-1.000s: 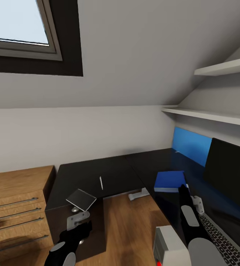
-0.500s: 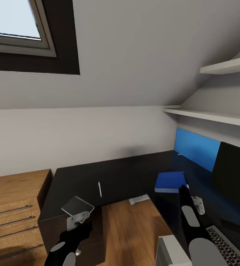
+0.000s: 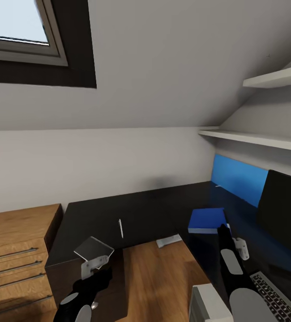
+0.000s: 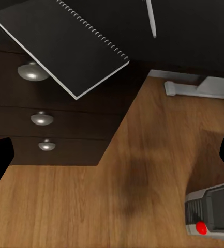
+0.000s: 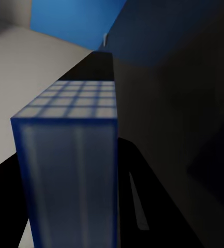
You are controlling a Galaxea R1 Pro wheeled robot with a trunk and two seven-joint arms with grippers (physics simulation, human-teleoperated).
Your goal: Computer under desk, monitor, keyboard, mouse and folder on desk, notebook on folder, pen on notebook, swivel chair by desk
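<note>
The right gripper (image 3: 224,229) grasps the folder (image 3: 207,220) (bright blue) right of centre above the desk (image 3: 141,214). The left gripper (image 3: 94,264), lower left, is released beside the notebook (image 3: 93,248); the pen (image 3: 121,228) lies just beyond.

Both arms are glossy black with rounded grey panels on the forearms. The left gripper (image 3: 95,264) and right gripper (image 3: 232,236) carry pale grey bracket-like fittings with small round screw holes and black fingers.
</note>
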